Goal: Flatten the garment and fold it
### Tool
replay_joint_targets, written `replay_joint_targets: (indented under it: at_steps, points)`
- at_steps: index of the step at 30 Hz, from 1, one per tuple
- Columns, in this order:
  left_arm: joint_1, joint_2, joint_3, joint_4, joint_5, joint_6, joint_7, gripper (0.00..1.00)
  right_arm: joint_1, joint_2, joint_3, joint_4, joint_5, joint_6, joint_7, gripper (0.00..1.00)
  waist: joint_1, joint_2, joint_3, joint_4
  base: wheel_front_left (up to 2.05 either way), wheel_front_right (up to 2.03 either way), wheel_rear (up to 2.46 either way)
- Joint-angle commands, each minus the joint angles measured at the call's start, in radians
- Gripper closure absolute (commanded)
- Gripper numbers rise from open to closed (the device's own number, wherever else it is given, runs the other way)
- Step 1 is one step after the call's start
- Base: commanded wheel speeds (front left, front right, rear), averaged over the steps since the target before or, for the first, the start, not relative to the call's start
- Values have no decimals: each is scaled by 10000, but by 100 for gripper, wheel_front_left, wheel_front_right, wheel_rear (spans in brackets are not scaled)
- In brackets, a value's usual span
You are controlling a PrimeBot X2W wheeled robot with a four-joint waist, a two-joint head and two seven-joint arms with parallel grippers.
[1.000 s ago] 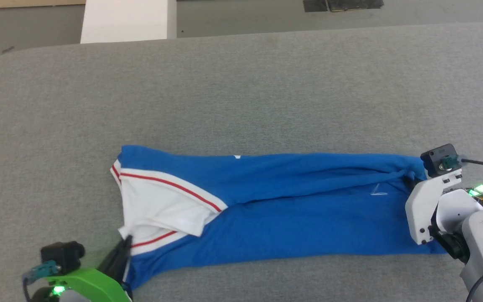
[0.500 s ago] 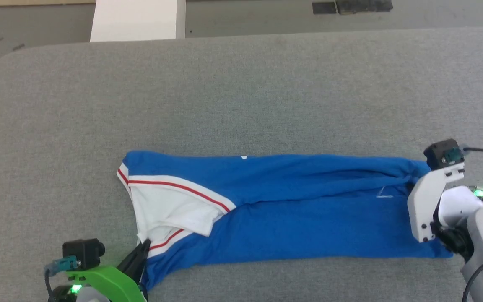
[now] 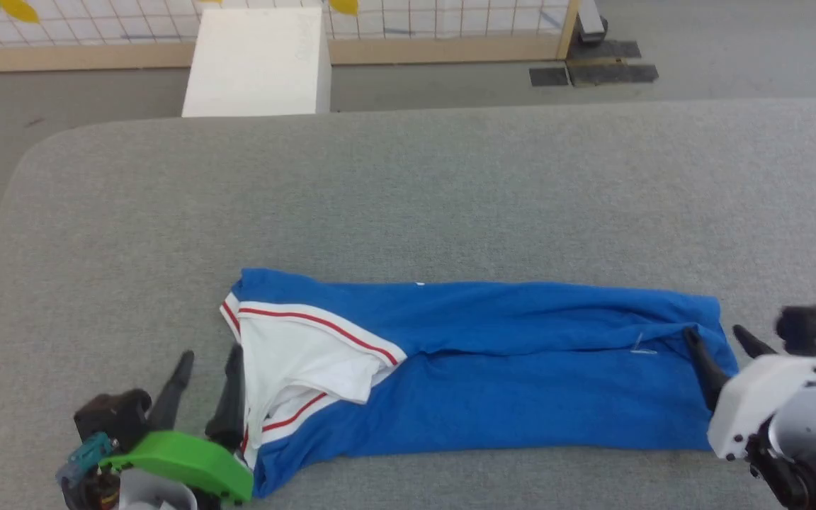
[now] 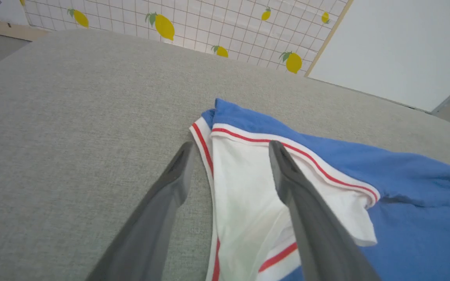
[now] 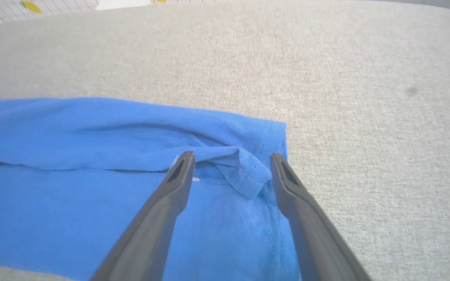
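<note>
Where garment [image 3: 507, 382] ends, left gripper [image 3: 210, 352], right gripper [image 3: 712, 330] spread, empty

This looks like a robot test room or lab rather than a home: a large work table [image 3: 408, 177] padded in grey fabric stands on a bare grey floor [image 3: 734, 42], with a plain white box [image 3: 259, 64] and dark floor mats [image 3: 592, 73] behind it. A wood-framed white grid panel [image 4: 217, 23] (printed with yellow lemons) stands beyond, next to a blank white wall [image 4: 397, 47].

Blue garment [image 3: 493, 382] on grey table [image 3: 408, 198]
</note>
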Motion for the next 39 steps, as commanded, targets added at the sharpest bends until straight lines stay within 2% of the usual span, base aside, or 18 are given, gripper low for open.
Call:
replay_joint_targets:
  at_steps: [1,3,9,14,20,24,30,35,39]
  points:
    - [-251,-184,249,-31,343,74,-79,0,268,201,-242,-217,-74,-13,-353,0,1,64,-210,182,0,0,0]
    - [-408,-549,868,-254,906,57,-90,0,520,513,-637,-483,-97,-13,-807,0,1,64,-304,266,0,0,0]
    - [-647,-1560,2356,-581,2901,-503,-96,0,882,1160,-1607,-807,-216,-13,-1836,0,1,64,-533,403,0,0,0]
    - [-779,-2110,3125,-351,4203,-1008,-97,0,776,1382,-2318,-462,-198,-13,-1864,0,1,64,-624,376,0,0,0]
    - [-688,-2644,3885,47,4819,-1660,-98,0,21,1403,-2903,789,80,-13,-746,0,1,64,-639,210,0,0,0]
    - [-672,-2866,4183,252,5110,-2017,-98,0,-738,1404,-2921,1649,-235,-13,237,0,1,64,-627,191,0,0,0]
    - [-800,-3139,4433,376,5410,-2300,-98,0,-1577,1405,-2873,2689,-1133,-13,1786,0,1,64,-494,319,0,0,0]
    - [-963,-3258,4565,396,5580,-2439,-98,0,-2098,1405,-2923,3067,-2045,-13,2853,0,1,64,-238,426,0,0,0]
    - [-1045,-3327,4640,391,5697,-2502,-99,0,-2347,1406,-3002,3315,-2327,-13,3698,0,1,64,-63,487,0,0,0]
